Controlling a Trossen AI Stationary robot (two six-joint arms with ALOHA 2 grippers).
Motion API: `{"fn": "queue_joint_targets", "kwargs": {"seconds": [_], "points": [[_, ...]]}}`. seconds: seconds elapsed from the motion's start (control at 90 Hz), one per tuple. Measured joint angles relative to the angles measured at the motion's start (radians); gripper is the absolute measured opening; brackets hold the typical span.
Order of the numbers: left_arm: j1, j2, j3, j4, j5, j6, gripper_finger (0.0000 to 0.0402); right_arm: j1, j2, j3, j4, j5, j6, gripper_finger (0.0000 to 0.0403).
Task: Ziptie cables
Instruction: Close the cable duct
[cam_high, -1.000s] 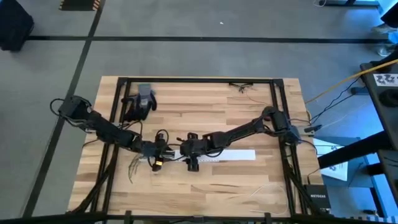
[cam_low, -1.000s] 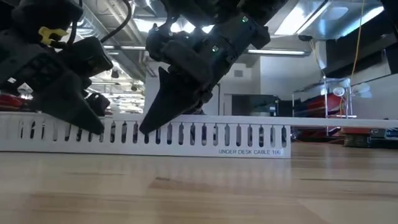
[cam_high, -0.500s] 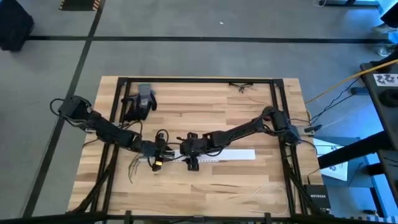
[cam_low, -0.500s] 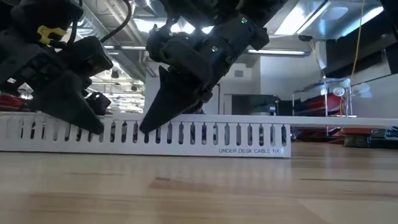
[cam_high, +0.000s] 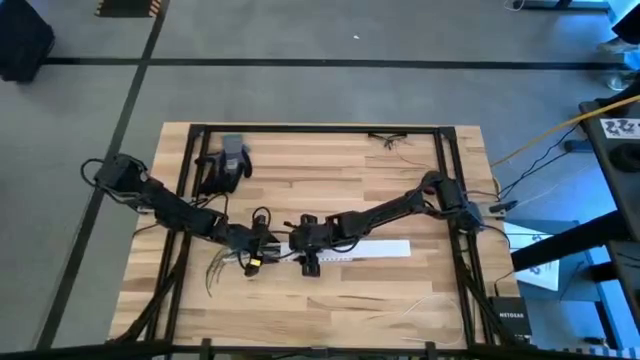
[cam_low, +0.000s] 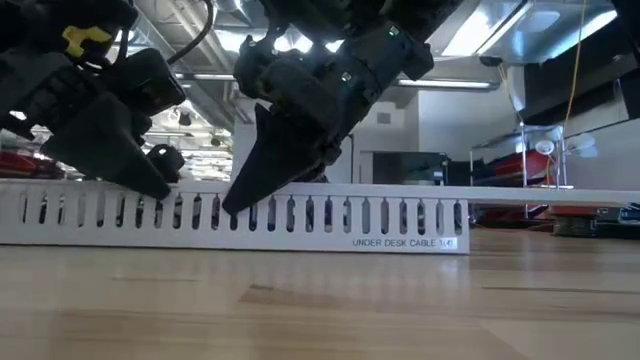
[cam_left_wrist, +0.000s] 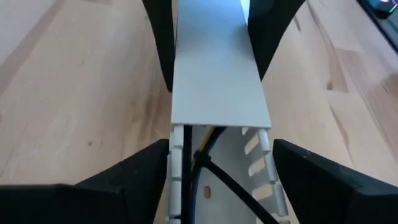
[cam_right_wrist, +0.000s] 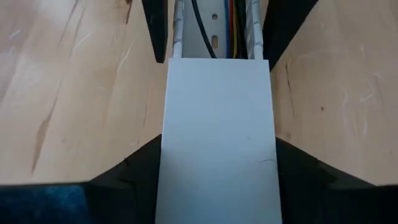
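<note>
The cables (cam_left_wrist: 205, 158) lie inside the white slotted duct (cam_low: 300, 215) on the worktop (cam_high: 330, 300), splayed ends trailing from its left end. Both pincers straddle the duct with fingers spread, gripping nothing: left pincer (cam_left_wrist: 217, 168) at the open end, right pincer (cam_right_wrist: 214, 155) over the lid (cam_right_wrist: 214, 124). Judging by this, lid-closing is in hand, with a zip tie already around the cables; since a second ago the left pincer has lifted slightly.

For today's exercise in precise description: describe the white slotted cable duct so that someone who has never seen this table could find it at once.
Start at the wooden table and go to its middle, where the left gripper and the right gripper meet. Both straddle the long white cable duct, which holds the cables inside. Its comb-like slotted sides and flat cover set it apart from the loose wires nearby.
</note>
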Motion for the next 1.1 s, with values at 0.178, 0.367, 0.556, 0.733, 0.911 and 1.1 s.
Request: {"fn": "queue_joint_targets", "kwargs": {"seconds": [0.178,0.367,0.556,0.733,0.911,1.1], "points": [[0.0,0.011,0.0,-0.005,0.0,0.012,0.0254,0.0,0.0,0.0,0.009,0.0,0.0,0.0229],[0.0,0.049,0.002,0.011,-0.01,0.001,0.021,0.0,0.0,-0.001,0.022,-0.003,0.006,0.0229],[-0.002,0.089,0.004,0.086,-0.02,0.016,0.0199,0.002,0.007,-0.001,0.042,-0.003,0.024,0.0229],[-0.014,0.144,0.034,0.098,-0.01,0.045,0.0217,0.004,0.021,-0.001,0.058,-0.019,0.035,0.0229],[-0.014,0.166,0.054,0.105,0.006,0.072,0.0247,0.005,0.023,-0.001,0.056,-0.027,0.028,0.0229],[0.007,0.159,0.086,0.044,-0.012,0.103,0.0282,-0.004,0.031,0.005,0.098,0.016,0.04,0.0229]]}}
